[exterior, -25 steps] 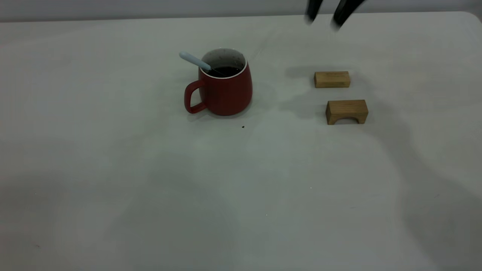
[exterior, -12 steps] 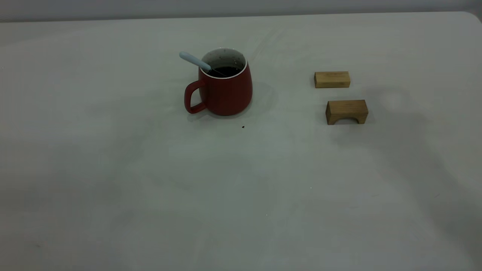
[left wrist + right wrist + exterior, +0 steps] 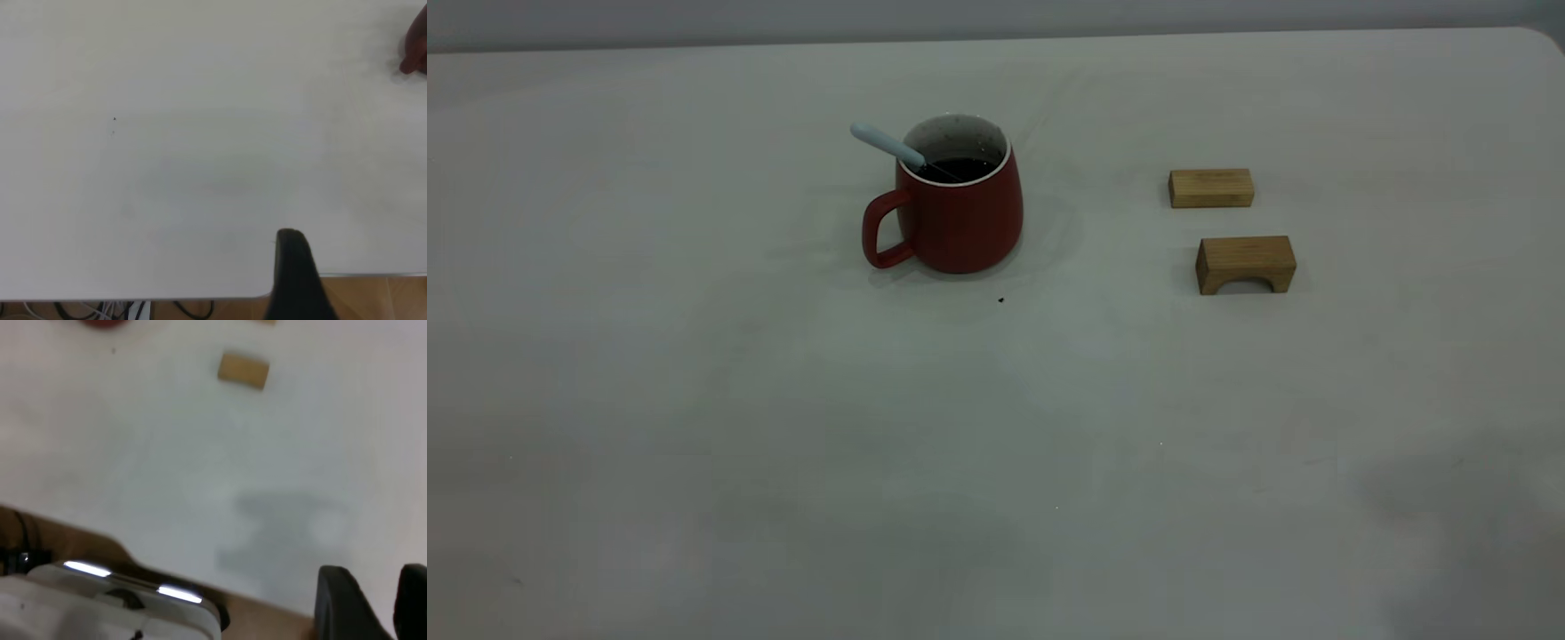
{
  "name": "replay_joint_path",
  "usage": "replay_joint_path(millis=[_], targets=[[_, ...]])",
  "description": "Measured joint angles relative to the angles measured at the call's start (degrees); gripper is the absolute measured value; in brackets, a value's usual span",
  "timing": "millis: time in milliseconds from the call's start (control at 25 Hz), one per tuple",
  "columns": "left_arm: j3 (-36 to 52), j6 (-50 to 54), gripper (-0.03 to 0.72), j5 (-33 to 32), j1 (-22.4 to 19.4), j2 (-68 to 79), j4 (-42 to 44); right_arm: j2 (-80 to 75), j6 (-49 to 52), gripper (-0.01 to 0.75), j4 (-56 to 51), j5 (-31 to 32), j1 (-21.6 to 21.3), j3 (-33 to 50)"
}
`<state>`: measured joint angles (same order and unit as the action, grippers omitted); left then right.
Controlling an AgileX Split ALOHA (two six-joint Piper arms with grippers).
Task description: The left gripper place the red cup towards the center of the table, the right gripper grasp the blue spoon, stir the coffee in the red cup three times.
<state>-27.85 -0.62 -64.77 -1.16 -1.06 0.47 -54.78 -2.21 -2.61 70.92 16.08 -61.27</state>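
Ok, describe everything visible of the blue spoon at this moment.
The blue spoon has a pale light-blue rounded handle that sticks up and out over the white rim of the red cup, on the side above the cup's handle. It leans tilted against the rim, its lower end down in the dark coffee. No gripper touches it.

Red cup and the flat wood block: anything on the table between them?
Nothing. In the exterior view the table is bare between the cup and the flat block; the arched block sits nearer the camera, off that line.
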Motion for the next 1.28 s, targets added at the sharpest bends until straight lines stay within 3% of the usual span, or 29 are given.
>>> replay_joint_path(millis=[120,560,720,1280], targets=[[0.0,0.0,0.551,0.0,0.0,0.0,0.0,11.18,-0.06,0.238,-0.85,0.0,-2.07,8.03],[0.0,0.0,0.551,0.0,0.0,0.0,0.0,48.15,-0.68,0.238,0.75,-2.31,-17.45,29.31],[0.0,0.0,0.551,0.0,0.0,0.0,0.0,53.43,-0.72,0.238,-0.25,-4.57,-18.45,34.06],[0.0,0.0,0.551,0.0,0.0,0.0,0.0,53.61,-0.72,0.238,-0.68,-5.82,-18.46,34.38]])
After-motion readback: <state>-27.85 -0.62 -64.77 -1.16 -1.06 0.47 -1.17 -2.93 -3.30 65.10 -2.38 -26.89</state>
